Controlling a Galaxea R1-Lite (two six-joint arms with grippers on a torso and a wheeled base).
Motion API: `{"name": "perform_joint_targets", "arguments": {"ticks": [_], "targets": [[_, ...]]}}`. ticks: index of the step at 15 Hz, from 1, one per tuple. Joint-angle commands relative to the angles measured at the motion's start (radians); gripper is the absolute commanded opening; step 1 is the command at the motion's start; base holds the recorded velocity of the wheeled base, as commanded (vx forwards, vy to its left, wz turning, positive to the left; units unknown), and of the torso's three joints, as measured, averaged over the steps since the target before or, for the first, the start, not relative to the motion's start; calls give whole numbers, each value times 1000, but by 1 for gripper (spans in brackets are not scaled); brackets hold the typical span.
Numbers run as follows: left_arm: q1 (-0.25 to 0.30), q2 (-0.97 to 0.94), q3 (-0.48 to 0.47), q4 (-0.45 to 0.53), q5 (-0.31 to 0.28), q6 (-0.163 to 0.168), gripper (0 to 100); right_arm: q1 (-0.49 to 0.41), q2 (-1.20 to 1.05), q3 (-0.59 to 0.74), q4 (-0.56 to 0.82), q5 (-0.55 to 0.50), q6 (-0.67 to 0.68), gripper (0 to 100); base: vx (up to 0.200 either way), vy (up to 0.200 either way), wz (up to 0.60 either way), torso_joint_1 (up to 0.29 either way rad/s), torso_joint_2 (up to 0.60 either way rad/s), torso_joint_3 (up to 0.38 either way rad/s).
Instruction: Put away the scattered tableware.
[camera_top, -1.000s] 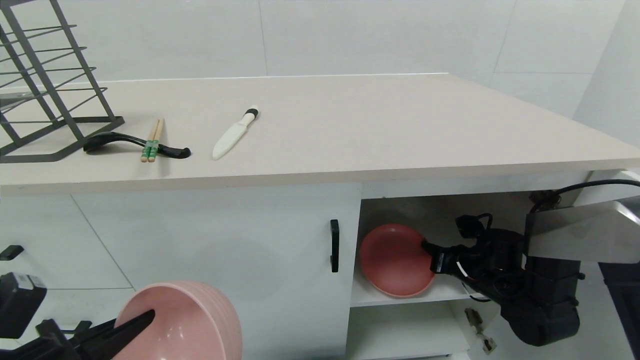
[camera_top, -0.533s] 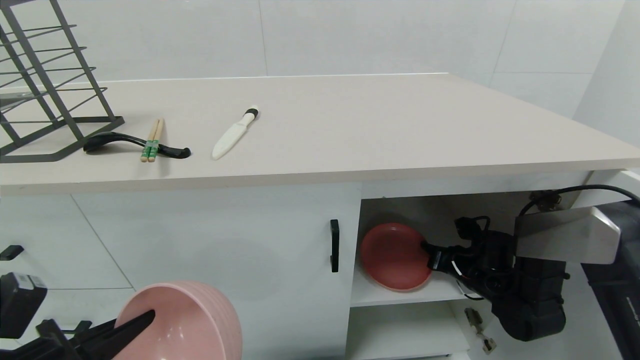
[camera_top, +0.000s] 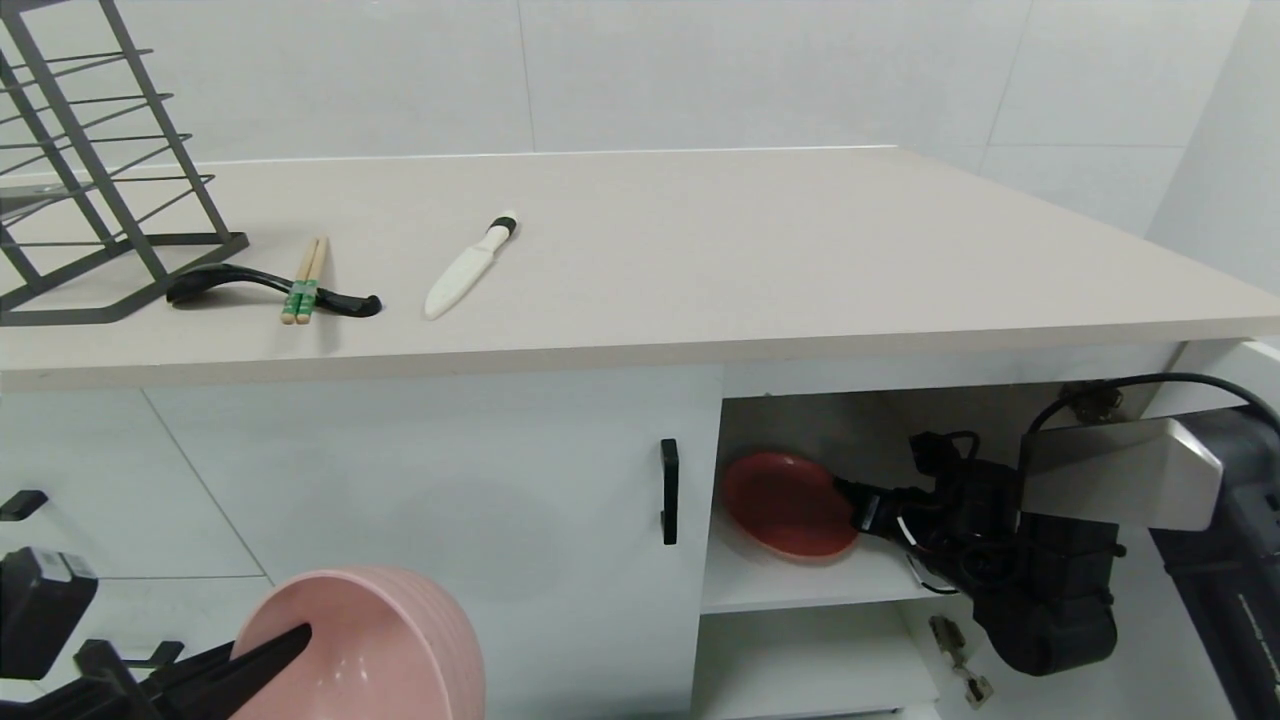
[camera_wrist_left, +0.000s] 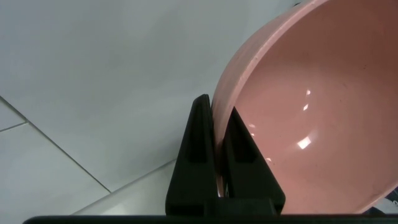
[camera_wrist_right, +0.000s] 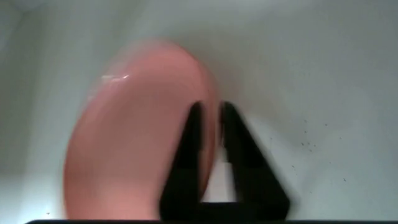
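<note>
head view: one pink bowl (camera_top: 370, 650), one red plate (camera_top: 785, 505), two chopsticks (camera_top: 304, 280)

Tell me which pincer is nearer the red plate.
Right. The right pincer is letting go of the red plate's rim inside the cabinet; the left pincer is far to its left, clamped on the pink bowl.

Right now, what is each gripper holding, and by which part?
The left gripper holds the pink bowl by its rim, one finger inside. The right gripper is letting go of the red plate's rim.

Pink bowl (camera_wrist_left: 311, 106), rim between black jaws; white surface (camera_wrist_left: 93, 62) behind
</note>
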Motion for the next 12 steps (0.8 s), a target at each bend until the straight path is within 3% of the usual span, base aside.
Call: {"name": "perform_joint_targets", "arguments": {"ticks": [1, 4, 8, 12], "targets": [[0, 2, 0, -1, 0, -2, 0, -2, 8, -2, -1, -4, 1, 100, 0, 0, 0, 0, 0, 0], [0, 0, 0, -2, 0, 2, 0, 3, -27, 10, -1, -39, -5, 100, 0, 0, 0, 0, 0, 0], [-5, -32, 0, -9, 0, 5, 0, 96, -251, 195, -1, -70, -14, 100, 0, 0, 0, 0, 0, 0], [-95, -122, -5, -5, -1, 0, 0, 198, -469, 412, -1, -78, -82, 100, 0, 0, 0, 0, 0, 0]]}}
